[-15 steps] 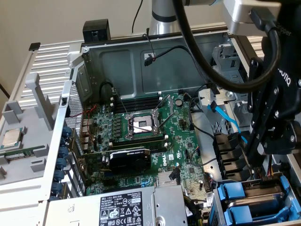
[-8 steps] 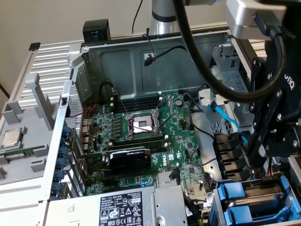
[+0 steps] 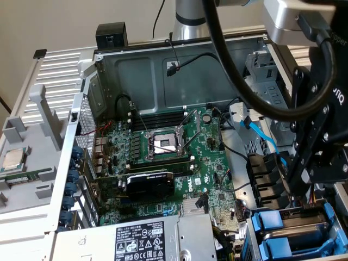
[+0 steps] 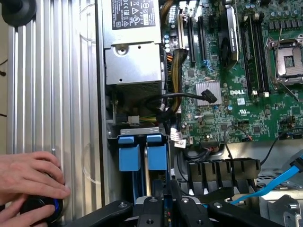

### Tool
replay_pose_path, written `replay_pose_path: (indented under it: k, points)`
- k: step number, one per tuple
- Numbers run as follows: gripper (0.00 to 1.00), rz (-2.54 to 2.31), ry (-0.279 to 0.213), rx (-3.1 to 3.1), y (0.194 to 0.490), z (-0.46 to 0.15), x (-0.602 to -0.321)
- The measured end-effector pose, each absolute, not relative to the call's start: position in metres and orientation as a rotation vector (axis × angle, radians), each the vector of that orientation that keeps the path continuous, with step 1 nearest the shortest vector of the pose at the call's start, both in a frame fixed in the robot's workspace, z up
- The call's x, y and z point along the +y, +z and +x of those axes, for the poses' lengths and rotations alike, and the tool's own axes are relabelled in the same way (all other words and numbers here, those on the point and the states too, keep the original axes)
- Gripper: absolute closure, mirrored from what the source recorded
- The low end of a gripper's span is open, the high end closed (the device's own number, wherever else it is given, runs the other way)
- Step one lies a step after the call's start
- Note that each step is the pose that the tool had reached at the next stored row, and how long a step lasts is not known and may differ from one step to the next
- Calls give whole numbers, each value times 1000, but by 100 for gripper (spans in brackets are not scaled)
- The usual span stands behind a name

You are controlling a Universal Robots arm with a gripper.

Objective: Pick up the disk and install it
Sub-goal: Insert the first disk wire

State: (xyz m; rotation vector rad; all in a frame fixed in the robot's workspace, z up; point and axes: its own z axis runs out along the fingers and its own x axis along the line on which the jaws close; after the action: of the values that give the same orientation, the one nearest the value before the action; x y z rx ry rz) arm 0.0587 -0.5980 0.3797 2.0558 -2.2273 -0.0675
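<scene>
The disk stands on edge in the drive bay at the case's corner, its blue plastic frame and a thin silver side showing. In the exterior view it sits at the lower right, beside a second blue-framed drive. My gripper is right over the near end of the disk's frame. Its black fingers are drawn close together, with a bit of blue showing between them. The exterior view has the gripper hanging just above the bay. The disk's label is hidden.
A person's hand rests on a black knob on the ribbed metal table beside the case. The grey power-supply box borders the bay. Black cable clips, a blue cable and the motherboard lie close by.
</scene>
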Motion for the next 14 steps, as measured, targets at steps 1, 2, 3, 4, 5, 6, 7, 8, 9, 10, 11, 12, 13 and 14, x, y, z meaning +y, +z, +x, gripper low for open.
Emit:
replay_pose_path:
  k: [1, 2, 3, 4, 5, 6, 7, 8, 9, 10, 11, 12, 13, 14]
  points:
    - [84, 2056, -68, -2227, 380, 59, -598]
    - [84, 2056, -68, -2227, 380, 59, -598]
    - [84, 2056, -68, -2227, 380, 59, -598]
    - [84, 2056, -68, -2227, 380, 59, -598]
    - [84, 2056, -68, -2227, 380, 59, -598]
    - [84, 2056, -68, -2227, 380, 59, -598]
    - [84, 2056, -68, -2227, 380, 59, -598]
    - [84, 2056, -68, -2227, 380, 59, -598]
    - [84, 2056, -68, -2227, 380, 59, -598]
    - [84, 2056, -68, -2227, 380, 59, -598]
    - [84, 2056, -68, -2227, 380, 59, -598]
    - [84, 2056, -68, -2227, 380, 59, -598]
    - [84, 2056, -68, -2227, 380, 59, -598]
    - [84, 2056, -68, -2227, 380, 59, -598]
